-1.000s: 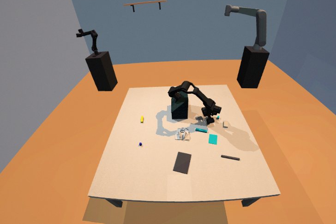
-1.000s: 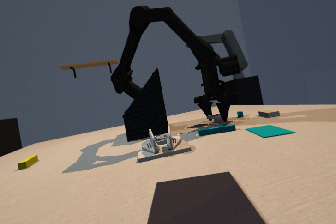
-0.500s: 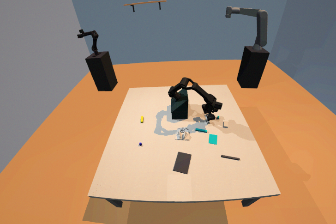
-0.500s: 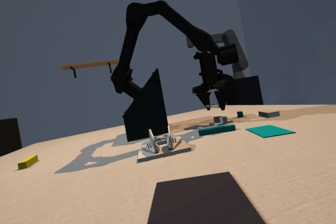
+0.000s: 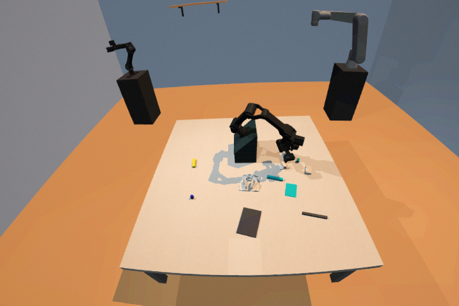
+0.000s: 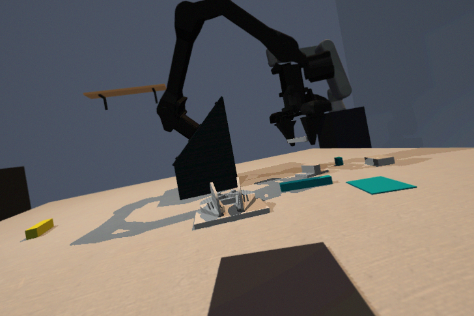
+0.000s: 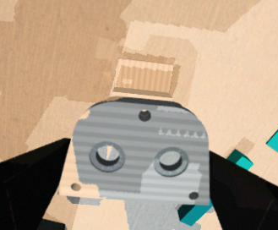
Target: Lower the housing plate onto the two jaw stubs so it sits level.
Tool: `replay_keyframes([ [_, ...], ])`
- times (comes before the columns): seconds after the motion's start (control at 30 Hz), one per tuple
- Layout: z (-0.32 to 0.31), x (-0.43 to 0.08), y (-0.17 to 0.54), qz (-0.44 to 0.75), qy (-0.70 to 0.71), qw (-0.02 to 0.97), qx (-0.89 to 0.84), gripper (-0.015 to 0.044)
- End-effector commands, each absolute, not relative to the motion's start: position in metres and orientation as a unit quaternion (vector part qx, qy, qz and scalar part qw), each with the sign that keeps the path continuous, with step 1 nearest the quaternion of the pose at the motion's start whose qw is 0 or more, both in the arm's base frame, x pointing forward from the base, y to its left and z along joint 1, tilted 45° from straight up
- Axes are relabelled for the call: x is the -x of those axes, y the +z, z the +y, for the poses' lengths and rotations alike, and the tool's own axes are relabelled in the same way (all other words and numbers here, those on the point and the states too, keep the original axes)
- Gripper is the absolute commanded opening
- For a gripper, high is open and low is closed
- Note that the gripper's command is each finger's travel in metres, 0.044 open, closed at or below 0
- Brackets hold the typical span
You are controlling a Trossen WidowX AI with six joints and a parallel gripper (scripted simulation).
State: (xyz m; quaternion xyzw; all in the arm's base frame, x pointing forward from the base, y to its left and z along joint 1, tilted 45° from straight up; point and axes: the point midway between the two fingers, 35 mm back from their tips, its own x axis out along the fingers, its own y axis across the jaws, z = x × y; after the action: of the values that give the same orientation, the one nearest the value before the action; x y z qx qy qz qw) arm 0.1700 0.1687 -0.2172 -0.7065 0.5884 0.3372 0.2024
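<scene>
The grey housing plate [image 6: 296, 140] [image 7: 139, 133] is between the fingers of my gripper [image 5: 288, 158] [image 6: 302, 141] [image 7: 138, 151], which is shut on its two side edges. The plate has two large ringed holes and smaller holes. It hangs roughly level, raised well above a light stand [image 6: 310, 169] on the table. The jaw assembly, a light base plate [image 6: 231, 218] with two upright jaws [image 6: 215, 199] [image 6: 239, 195], stands in front of the arm's dark pedestal, to the left of my gripper in the top and exterior views. The stubs are too small to make out.
A teal bar [image 5: 274, 178] [image 6: 306, 183], a teal sheet [image 5: 290, 190] [image 6: 381, 184] and a teal cylinder [image 5: 297, 160] [image 6: 338, 161] lie around the stand. A pale block [image 6: 379, 160] is beyond. The dark pedestal [image 5: 245, 148] [image 6: 206, 159] rises behind the jaw assembly. A dark sheet [image 5: 249, 222] lies in front.
</scene>
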Motion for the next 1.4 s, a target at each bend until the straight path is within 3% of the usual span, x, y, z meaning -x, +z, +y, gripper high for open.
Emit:
replay_keyframes([
  [0.0,0.173,-0.171,-0.215,0.588,0.338,0.208,0.705,0.0351],
  [1.37,0.121,-0.246,-0.138,0.669,0.097,0.477,0.562,0.0351],
])
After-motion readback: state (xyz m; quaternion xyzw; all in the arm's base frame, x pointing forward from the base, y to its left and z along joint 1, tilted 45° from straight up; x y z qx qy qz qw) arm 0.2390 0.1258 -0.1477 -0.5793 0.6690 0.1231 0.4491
